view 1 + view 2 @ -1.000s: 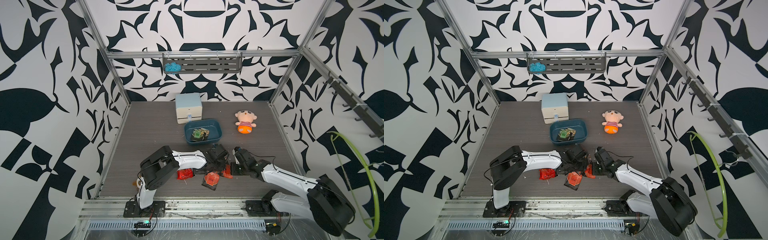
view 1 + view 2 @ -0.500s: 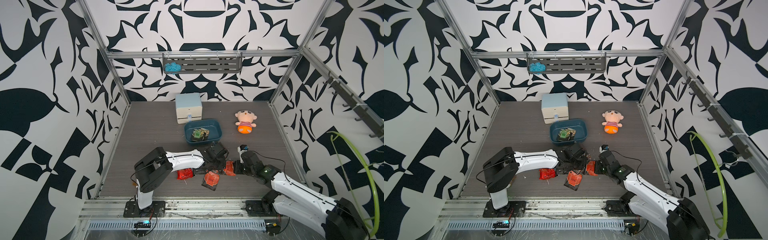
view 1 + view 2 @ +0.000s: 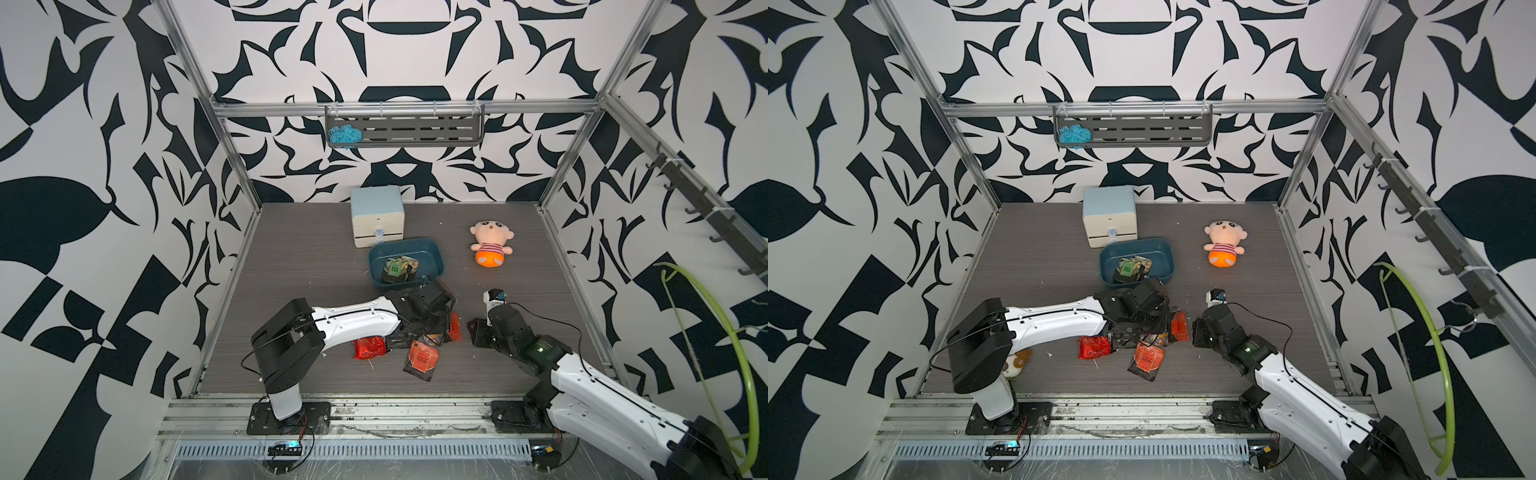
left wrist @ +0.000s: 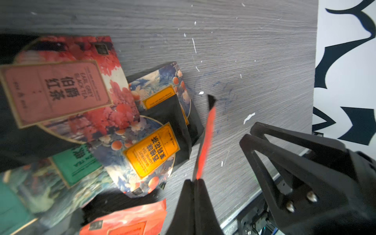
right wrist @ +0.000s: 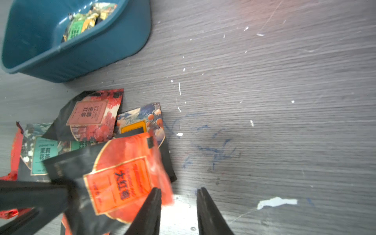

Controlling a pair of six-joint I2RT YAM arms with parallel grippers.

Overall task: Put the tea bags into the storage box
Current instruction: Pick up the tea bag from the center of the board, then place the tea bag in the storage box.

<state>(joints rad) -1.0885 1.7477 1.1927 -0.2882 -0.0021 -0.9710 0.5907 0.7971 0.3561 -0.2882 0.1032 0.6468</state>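
1. My left gripper (image 4: 195, 183) was pinched shut on the edge of an orange-red foil sachet (image 4: 205, 140), which stood edge-on out of the fingertips, clear of the table.
2. My right gripper (image 5: 179, 192) hung just beside that sachet, its jaws a narrow gap apart with nothing between them. I could not tell whether one finger touched the foil.
3. Beside my left gripper lay the loose tea bags (image 4: 150, 150), small crinkly foil packets in an overlapping heap. One had a pink label, two had yellow labels and others teal-green.
4. Two more lay toward the front rail: a crumpled red sachet (image 3: 368, 347) and a black sachet with an orange label (image 3: 420, 359).
5. The dark teal-blue plastic storage box (image 3: 432, 257) sat just beyond the heap, toward the back wall, with a few green-labelled sachets (image 3: 397, 268) inside.
6. The grey wood-grain tabletop (image 4: 254, 50) was flecked with white and marked with blue pen scribbles (image 5: 213, 150). A scrap of white tape (image 5: 276, 202) was stuck to it.
7. A pale blue-and-white drawer cabinet (image 3: 377, 216) stood just behind the box, and a plush doll in an orange striped outfit (image 3: 490, 243) lay to my right of it.
8. Black-and-white patterned walls (image 3: 124, 124) in an aluminium frame closed in the table. A grey slotted shelf (image 3: 415, 129) on the back wall held a blue yarn clump (image 3: 344, 135).
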